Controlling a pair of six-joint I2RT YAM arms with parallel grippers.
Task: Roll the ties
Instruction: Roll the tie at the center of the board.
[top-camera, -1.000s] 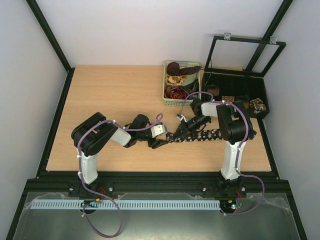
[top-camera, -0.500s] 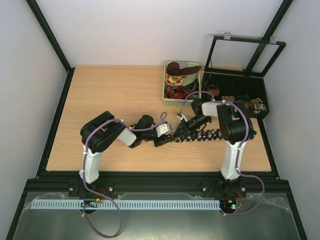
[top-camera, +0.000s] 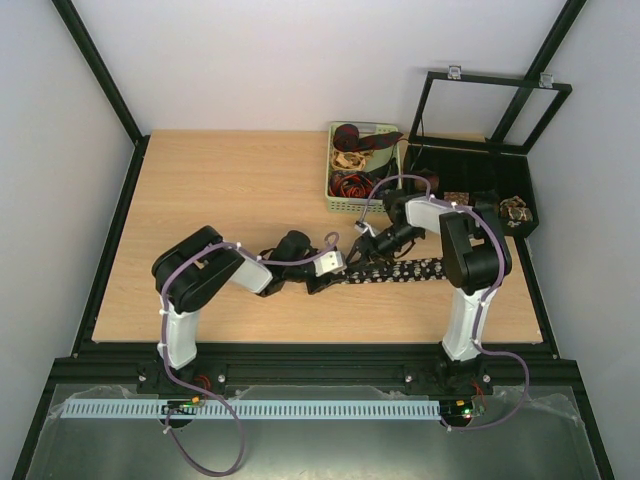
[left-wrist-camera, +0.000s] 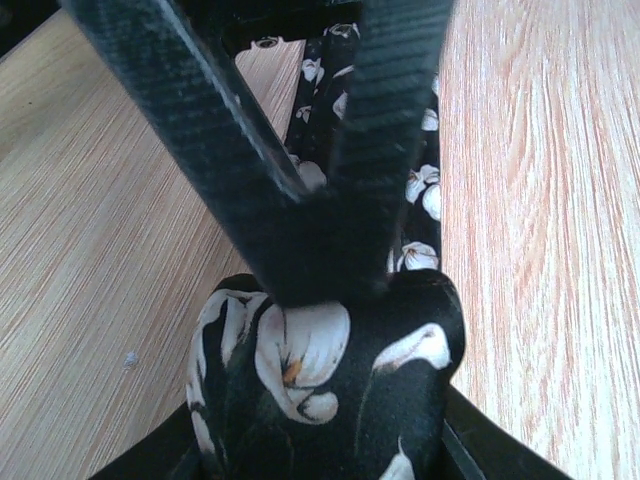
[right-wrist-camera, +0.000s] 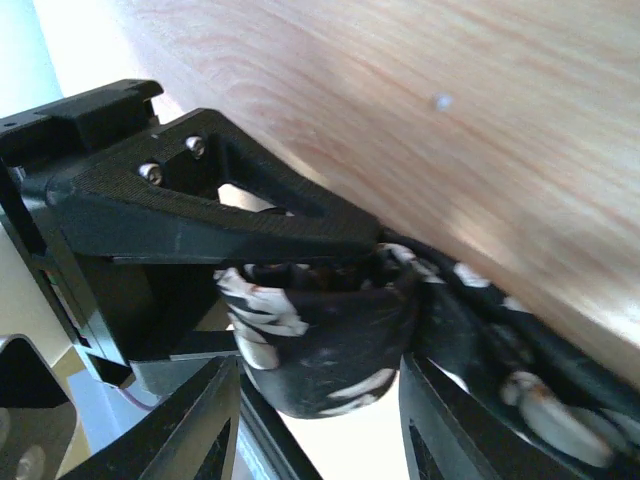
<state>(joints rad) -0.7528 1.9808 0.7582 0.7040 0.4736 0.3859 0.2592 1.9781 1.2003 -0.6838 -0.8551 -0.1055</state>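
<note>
While partly coiled in the left tool, a black tie (white floral print).

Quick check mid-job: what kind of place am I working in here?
Probably a lab robot cell rather than a home: a bare wooden tabletop boxed in by a black frame and plain white walls, with a green basket of ties and one black tie laid out as props.

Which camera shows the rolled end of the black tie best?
Left wrist: the coil sits low in the middle of the frame, white flowers clear. Right wrist shows it darker, from the side; the top view shows only the flat strip.
</note>
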